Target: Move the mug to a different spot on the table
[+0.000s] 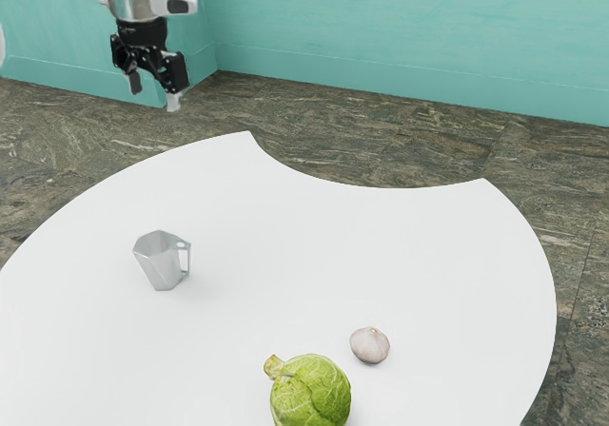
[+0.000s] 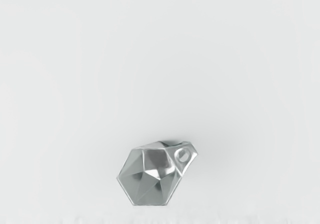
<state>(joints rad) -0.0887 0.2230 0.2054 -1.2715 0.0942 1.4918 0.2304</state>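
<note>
Bright, even, diffuse illumination from above. The white table [image 1: 409, 255] renders almost uniformly pale. Soft, faint shadows lie close against the mug [image 1: 162, 260], the garlic [image 1: 369, 344] and the cabbage [image 1: 309, 390]. In the wrist view the mug's metallic facets carry grey gradients and pale highlights.

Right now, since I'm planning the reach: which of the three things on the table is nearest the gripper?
The grey mug, standing alone; the cabbage and garlic lie farther from the gripper.

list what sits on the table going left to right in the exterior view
mug → cabbage → garlic bulb
</note>
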